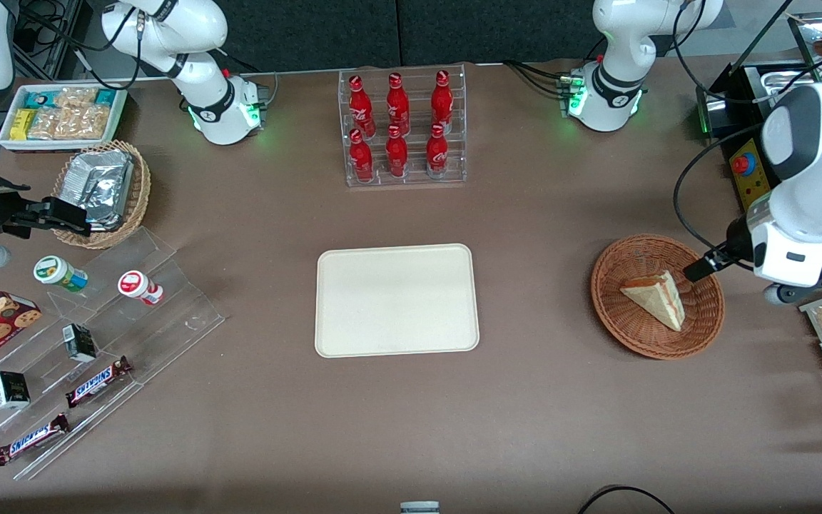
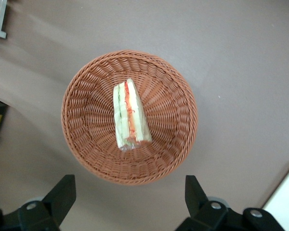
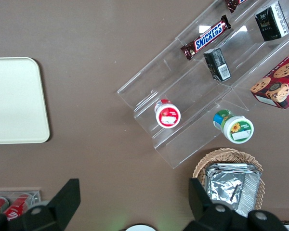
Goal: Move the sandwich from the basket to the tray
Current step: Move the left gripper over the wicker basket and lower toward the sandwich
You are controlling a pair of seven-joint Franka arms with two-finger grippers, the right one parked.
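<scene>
Status: sandwich in basket, my gripper above it, nothing held.

From the front: the cream tray (image 1: 397, 300) lies bare at table centre; toward my working end sits the reddish-brown wicker basket (image 1: 657, 295) with the sandwich (image 1: 656, 298) lying in it (filling edge visible from my wrist). My gripper (image 2: 130, 204) hovers over the basket rim, fingers (image 2: 62, 195) spread wide.

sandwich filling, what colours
Red-orange and green layers in the sandwich, clearest in the left wrist view; gripper open above.
</scene>
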